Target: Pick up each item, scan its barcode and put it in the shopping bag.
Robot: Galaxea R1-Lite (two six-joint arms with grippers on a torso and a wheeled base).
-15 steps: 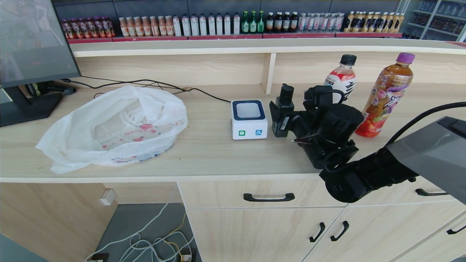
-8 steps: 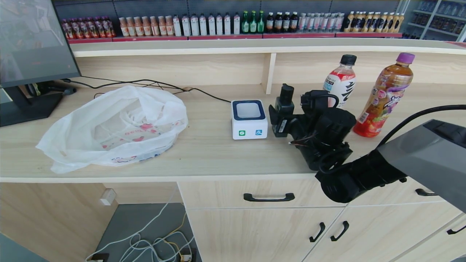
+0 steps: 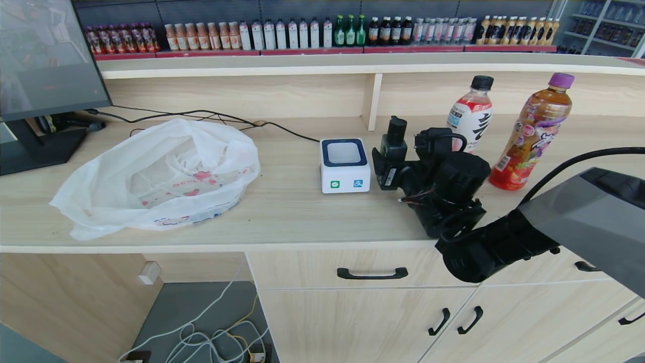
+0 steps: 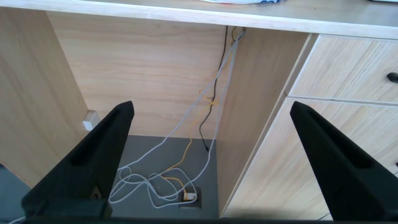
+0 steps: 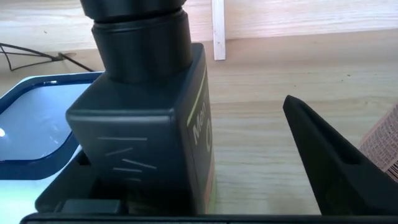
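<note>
Dark bottle [image 3: 394, 151]: the item in hand, not yet gripped.

Head view. It stands upright on the wooden counter [image 3: 282, 212], just beside the scanner [image 3: 345, 165] at the scanner's 3 o'clock. It has a square-shouldered body, a round cap and a small pale label on one side. Right gripper [image 3: 410, 156] sits close against it from 3 o'clock. Shopping bag [image 3: 161, 176], thin crinkled white film with a slumped open mouth, lies well apart at the scanner's 9 o'clock. White-labelled bottle [image 3: 471, 118] and amber bottle [image 3: 534, 133], both round clear plastic, stand at the gripper's 1 and 2 o'clock.

Left wrist view. Left gripper [image 4: 211, 109] has its jaws wide apart and holds nothing. It hangs in front of the counter, facing a cabinet side and loose cables [image 4: 168, 180].

Right wrist view. The jaws are apart. The one finger [image 5: 336, 162] you can see stands clear of the bottle with bare wood between, and the other is hidden behind it.

Handling, by judgement: centre the bottle before you close, or the moving finger may shove it into the scanner. Clamp on the flat, smooth sides below the shoulder, never on the cap. You must then tip the label down toward the glossy, upward-facing window.
</note>
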